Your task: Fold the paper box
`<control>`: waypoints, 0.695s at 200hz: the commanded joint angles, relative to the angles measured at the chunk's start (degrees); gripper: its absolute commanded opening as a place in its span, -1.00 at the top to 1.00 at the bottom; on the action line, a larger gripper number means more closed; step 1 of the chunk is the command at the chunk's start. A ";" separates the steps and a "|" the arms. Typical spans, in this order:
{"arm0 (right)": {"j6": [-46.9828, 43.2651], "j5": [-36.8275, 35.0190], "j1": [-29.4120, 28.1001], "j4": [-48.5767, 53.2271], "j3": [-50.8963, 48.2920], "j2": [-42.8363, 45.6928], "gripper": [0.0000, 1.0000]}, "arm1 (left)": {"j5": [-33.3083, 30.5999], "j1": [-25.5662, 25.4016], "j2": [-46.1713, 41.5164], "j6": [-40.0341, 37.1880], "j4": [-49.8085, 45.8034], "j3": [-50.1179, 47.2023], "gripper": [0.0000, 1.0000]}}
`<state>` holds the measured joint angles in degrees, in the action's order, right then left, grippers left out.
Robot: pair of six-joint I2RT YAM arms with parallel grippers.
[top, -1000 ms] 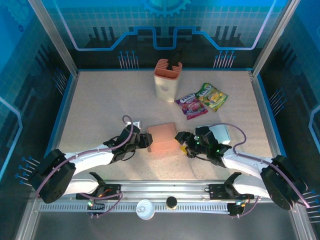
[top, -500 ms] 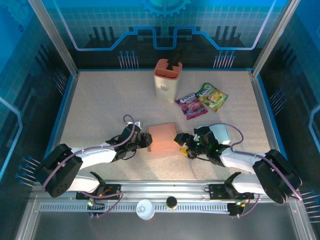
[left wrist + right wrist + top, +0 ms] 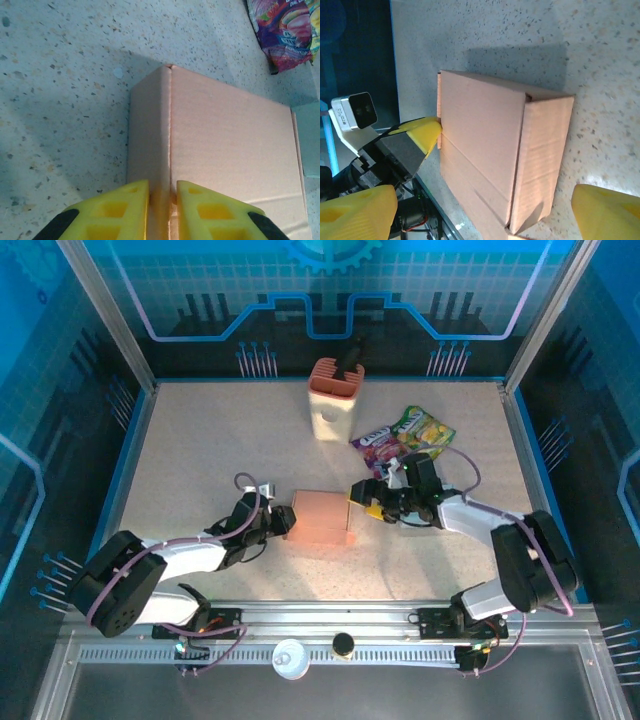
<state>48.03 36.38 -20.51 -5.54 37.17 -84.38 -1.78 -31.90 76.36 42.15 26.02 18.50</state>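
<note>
Your right gripper (image 3: 364,502) has swung up beside the right edge of the paper box (image 3: 320,519), mid-frame on the counter (image 3: 200,450), jaws apart and empty, while your left gripper (image 3: 287,521) stays clamped on its left fold, so it looks braced for the next fold.

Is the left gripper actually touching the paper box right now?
Touching. The left wrist view shows the left gripper pinching the paper box by its near edge, both yellow fingers pressed against it with no gap.
</note>
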 commanded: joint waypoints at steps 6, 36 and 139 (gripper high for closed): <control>-4.90 3.89 0.37 2.69 1.94 -3.28 -0.80 | 0.68 1.48 1.65 1.35 0.07 -2.66 0.64; -3.66 3.91 -1.93 0.26 1.35 -5.22 -0.79 | 0.24 2.09 2.19 1.67 0.50 -3.32 0.68; 6.46 6.87 -6.55 -18.66 2.10 -14.82 -0.53 | 1.59 3.74 3.97 1.91 2.85 -4.78 0.71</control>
<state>51.18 41.06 -26.37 -17.28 38.06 -97.36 -0.97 -28.86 78.41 43.64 33.30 16.03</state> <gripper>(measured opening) 0.788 0.146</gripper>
